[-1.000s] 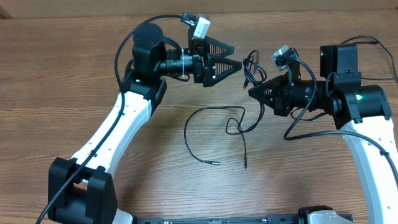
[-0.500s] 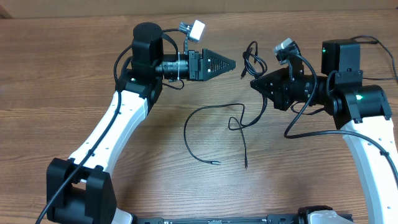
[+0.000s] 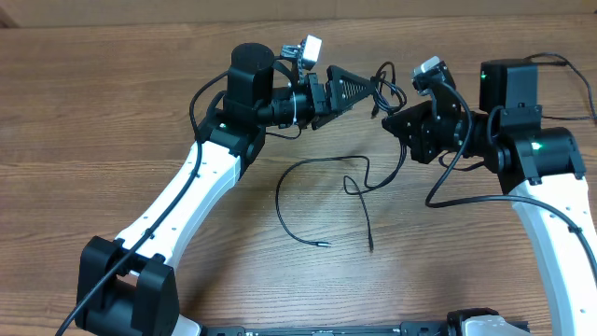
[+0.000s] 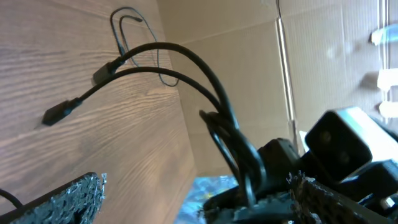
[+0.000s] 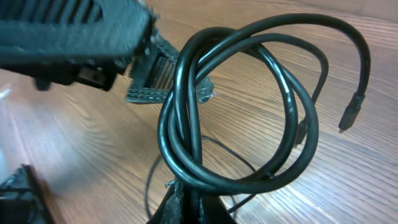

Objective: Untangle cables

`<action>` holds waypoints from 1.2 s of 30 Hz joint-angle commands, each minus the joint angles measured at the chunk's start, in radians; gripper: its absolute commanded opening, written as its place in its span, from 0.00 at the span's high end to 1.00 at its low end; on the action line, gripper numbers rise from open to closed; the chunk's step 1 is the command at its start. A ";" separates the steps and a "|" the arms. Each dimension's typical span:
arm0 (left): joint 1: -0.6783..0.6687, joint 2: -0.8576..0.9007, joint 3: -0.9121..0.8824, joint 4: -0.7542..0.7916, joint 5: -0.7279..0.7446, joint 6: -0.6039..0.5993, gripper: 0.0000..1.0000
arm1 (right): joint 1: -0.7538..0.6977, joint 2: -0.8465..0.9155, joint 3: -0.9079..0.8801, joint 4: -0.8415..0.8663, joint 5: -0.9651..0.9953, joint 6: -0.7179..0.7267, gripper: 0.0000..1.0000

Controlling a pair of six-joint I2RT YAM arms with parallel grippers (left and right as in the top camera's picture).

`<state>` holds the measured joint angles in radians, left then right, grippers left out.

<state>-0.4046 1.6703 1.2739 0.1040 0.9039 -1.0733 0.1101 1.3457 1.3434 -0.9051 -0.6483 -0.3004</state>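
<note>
Both arms reach toward the far edge of the bench, with the tips facing each other a little right of its centre. My right gripper is clenched on the cable coil. In the right wrist view, several black turns rise straight out from between its fingers, wound into a rough ring, and two free plugs hang off the ring's right side. From overhead, the cable coil stands up off the wood near the far edge, between the two gripper tips. My left gripper is released. The left wrist view shows its two ribbed fingers far apart at the lower corners of the frame. Strands of the cable coil pass through the gap, nearer the right-hand finger; I cannot tell whether either finger touches a strand. In that same view, two plug ends stick out over the wood. A loose cable lies flat on the middle of the bench, bent into an open loop that crosses itself once. Its two tips point toward the near edge, well apart from both grippers. Two strands rise from that loop toward my right gripper, and the gripper hides where they join. Cardboard stands beyond the far edge.
</note>
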 commanded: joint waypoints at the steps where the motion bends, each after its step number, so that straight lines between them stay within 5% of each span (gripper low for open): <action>1: 0.002 -0.017 0.008 0.006 -0.014 -0.110 0.00 | 0.033 0.022 0.004 0.011 0.057 -0.050 0.96; 2: 0.002 -0.017 0.008 0.006 -0.014 -0.136 0.00 | 0.045 0.032 0.004 0.011 0.057 -0.061 0.96; 4: 0.002 -0.017 0.008 0.005 -0.016 -0.176 0.22 | 0.069 0.051 0.004 0.015 0.057 -0.068 0.96; 6: 0.002 -0.017 0.008 0.005 -0.016 -0.201 0.29 | 0.092 0.065 0.004 0.022 0.056 -0.068 0.96; 9: 0.003 -0.017 0.008 0.005 -0.017 -0.212 0.55 | 0.139 0.070 0.005 0.035 0.057 -0.068 0.96; 19: 0.005 -0.017 0.008 0.005 -0.016 -0.240 0.71 | 0.152 0.071 0.005 0.043 0.087 -0.067 0.96; 24: 0.005 -0.017 0.008 0.004 -0.016 -0.240 0.52 | 0.151 0.071 0.005 0.051 0.099 -0.068 0.96; 27: 0.005 -0.017 0.008 0.001 -0.016 -0.234 0.49 | 0.151 0.071 0.005 0.066 0.103 -0.068 0.96; 29: 0.008 -0.017 0.008 -0.003 -0.017 -0.228 0.59 | 0.151 0.070 0.005 0.077 0.116 -0.068 0.96; 31: 0.021 -0.016 0.008 -0.003 -0.018 -0.227 0.80 | 0.151 0.070 0.005 0.083 0.116 -0.068 0.96; 36: 0.060 -0.016 0.008 -0.021 -0.026 -0.220 0.85 | 0.151 0.070 0.005 0.084 0.105 -0.068 0.96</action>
<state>-0.3840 1.6703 1.2739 0.0895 0.8913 -1.3067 0.2577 1.4200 1.3434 -0.8196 -0.5430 -0.3607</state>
